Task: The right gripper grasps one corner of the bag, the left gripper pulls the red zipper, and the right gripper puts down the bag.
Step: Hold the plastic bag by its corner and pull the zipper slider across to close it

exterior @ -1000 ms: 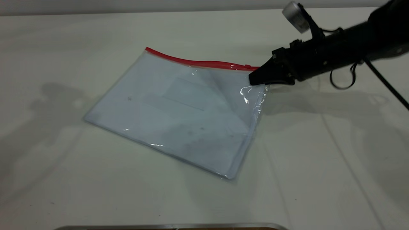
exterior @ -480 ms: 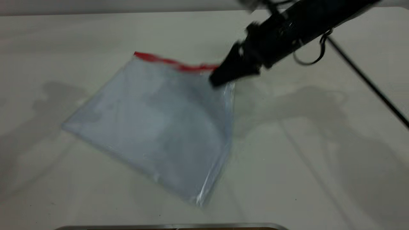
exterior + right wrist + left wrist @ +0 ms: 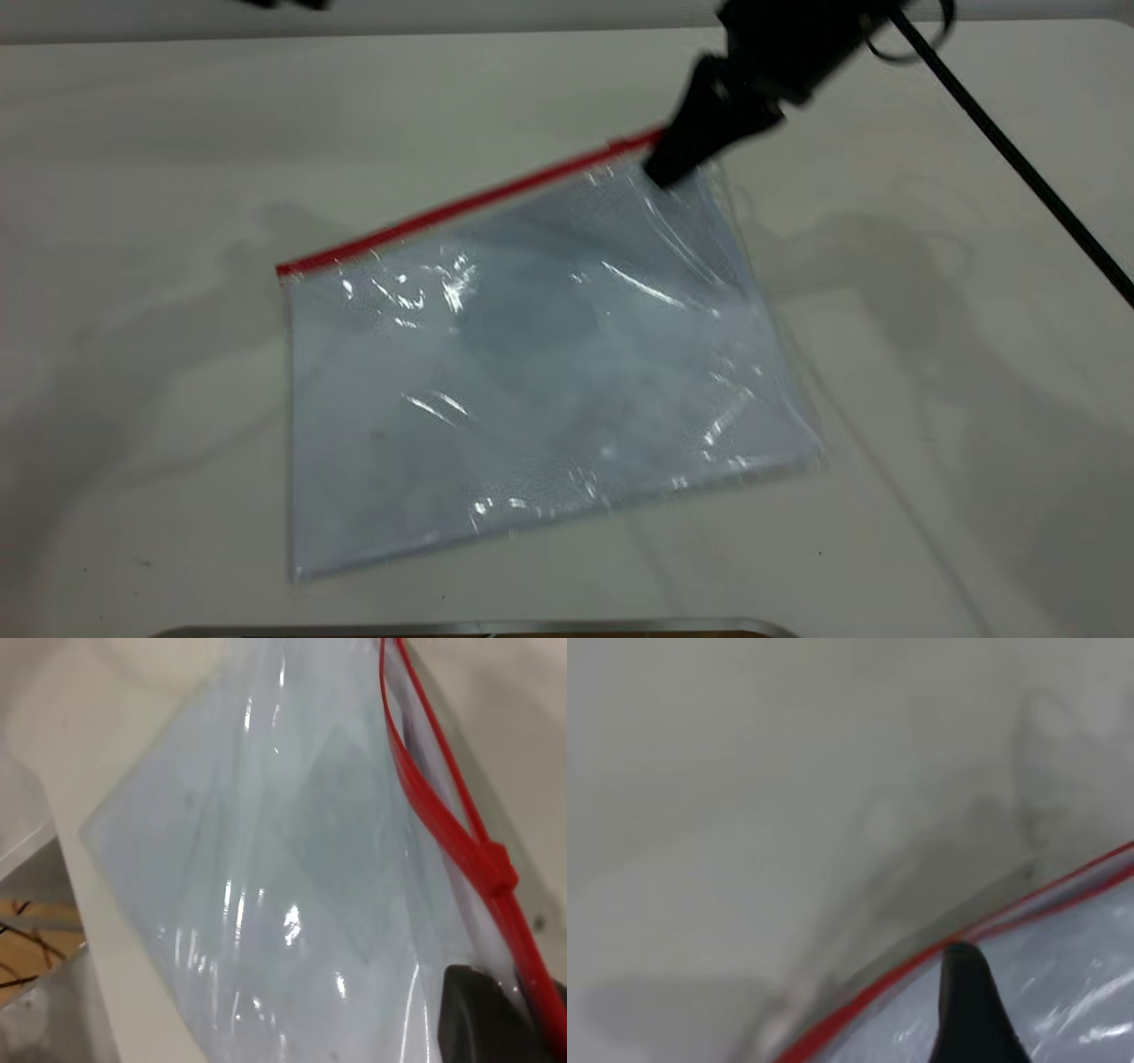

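The bag [image 3: 532, 372] is a clear pouch with white sheets inside. It hangs tilted from its upper right corner [image 3: 651, 158], and its lower edge rests on the white table. The red zipper [image 3: 461, 206] runs along the top edge, rising toward the right. My right gripper [image 3: 663, 170] is shut on that corner. In the right wrist view the bag [image 3: 292, 859], the zipper [image 3: 443, 824] and its red slider tab [image 3: 496, 866] lie just beyond the gripper's black fingertip [image 3: 478, 1019]. My left gripper [image 3: 961, 966] is just over the bag [image 3: 1072, 992], next to the zipper [image 3: 868, 992].
A black cable [image 3: 1019, 159] slants down from the right arm at the right. A metal rim [image 3: 478, 627] lies along the table's near edge. In the right wrist view the table edge [image 3: 71, 904] shows, with a wooden floor below.
My right gripper has risen and swung back with the corner. The bag has partly lifted off the table and turned, so the zipper edge now slopes up to the right.
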